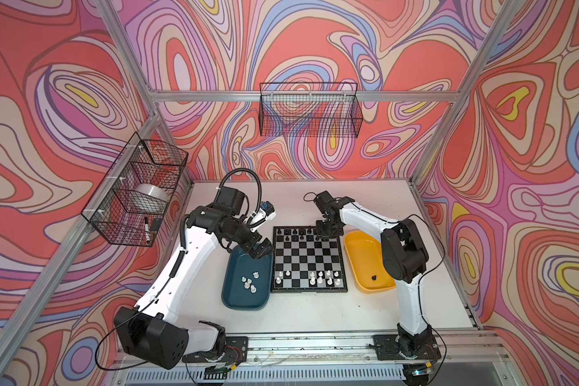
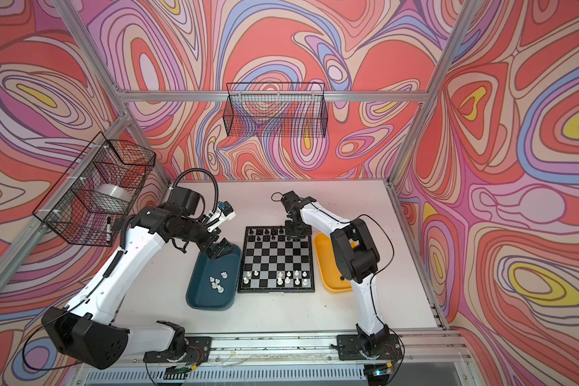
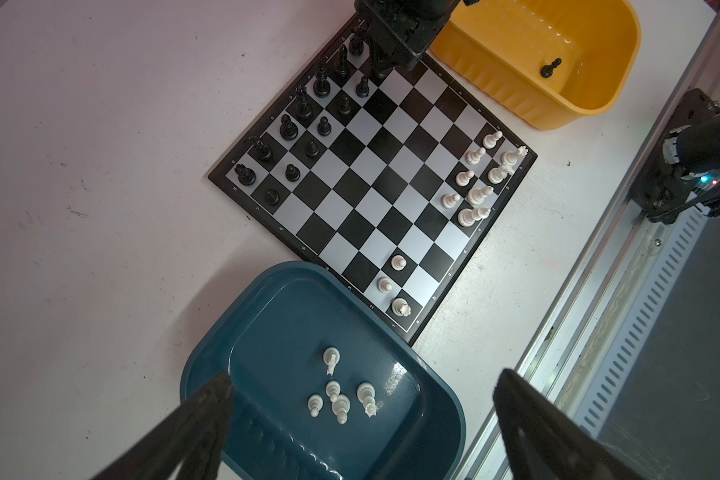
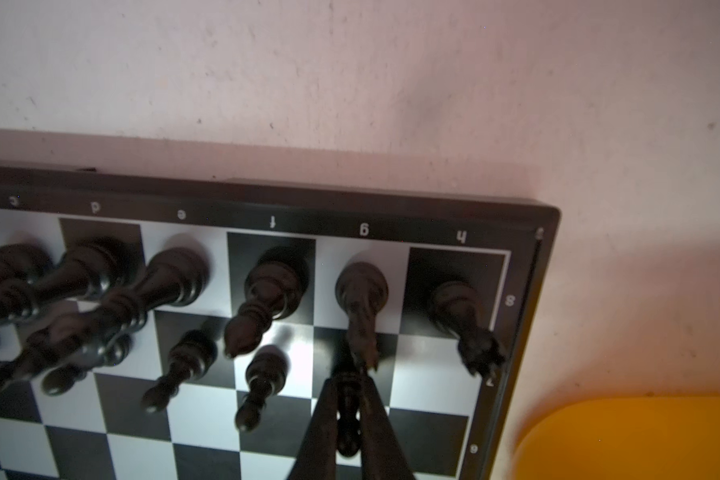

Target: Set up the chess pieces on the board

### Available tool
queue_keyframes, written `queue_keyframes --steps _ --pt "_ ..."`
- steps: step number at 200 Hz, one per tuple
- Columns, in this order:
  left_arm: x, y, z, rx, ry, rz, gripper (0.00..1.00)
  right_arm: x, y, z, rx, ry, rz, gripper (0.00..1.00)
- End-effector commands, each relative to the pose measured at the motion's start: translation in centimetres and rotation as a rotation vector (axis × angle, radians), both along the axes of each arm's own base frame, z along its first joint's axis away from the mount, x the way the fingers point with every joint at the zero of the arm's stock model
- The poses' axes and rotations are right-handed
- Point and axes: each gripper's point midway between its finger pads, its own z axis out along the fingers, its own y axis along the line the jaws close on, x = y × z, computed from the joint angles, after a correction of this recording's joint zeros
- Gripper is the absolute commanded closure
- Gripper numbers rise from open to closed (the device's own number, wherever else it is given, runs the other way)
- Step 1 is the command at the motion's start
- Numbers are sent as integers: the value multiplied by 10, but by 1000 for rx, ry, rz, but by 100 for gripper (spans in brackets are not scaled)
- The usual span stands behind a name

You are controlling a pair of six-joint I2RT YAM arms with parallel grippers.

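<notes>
The board (image 1: 301, 259) (image 2: 274, 257) lies mid-table. Several black chess pieces (image 1: 295, 232) (image 3: 304, 108) stand on its far rows, several white ones (image 1: 320, 279) (image 3: 474, 183) on its near rows. My right gripper (image 1: 326, 234) (image 4: 348, 386) is low over the far right corner, shut on a black pawn (image 4: 348, 415) that hangs over a square in the second row from the far edge. My left gripper (image 1: 260, 249) (image 3: 364, 380) hovers open above the teal tray (image 1: 234, 297) (image 3: 267, 374), where several white pieces (image 1: 248, 284) (image 3: 341, 399) lie.
Right of the board sits a yellow tray (image 1: 365, 264) (image 3: 516, 50) with one black pawn (image 1: 374, 277) (image 3: 551, 68) in it. Wire baskets hang on the left wall (image 1: 137, 190) and back wall (image 1: 310, 110). A metal rail (image 1: 315, 344) runs along the front edge.
</notes>
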Motion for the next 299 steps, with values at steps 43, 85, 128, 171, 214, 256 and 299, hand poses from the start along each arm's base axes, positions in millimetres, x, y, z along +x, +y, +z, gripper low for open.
queue_keyframes --steps 43,85,128,171,214,256,299 --pt "-4 0 2 8 -14 -19 2 5 2 -7 -19 -8 9 89" --pt "-4 0 1 10 -13 -20 2 7 2 -9 -21 -10 8 89" --pt "-4 1 2 9 -14 -19 2 9 3 -6 -20 -20 12 84" --pt "-5 1 3 9 -17 -20 2 9 3 -2 -20 -26 13 83" --pt "-5 1 3 8 -18 -20 2 9 4 6 -15 -38 18 81" --pt "-6 1 3 10 -19 -22 2 6 6 9 -25 -37 27 80" --pt "-6 1 3 10 -21 -23 2 2 6 19 -27 -52 27 79"
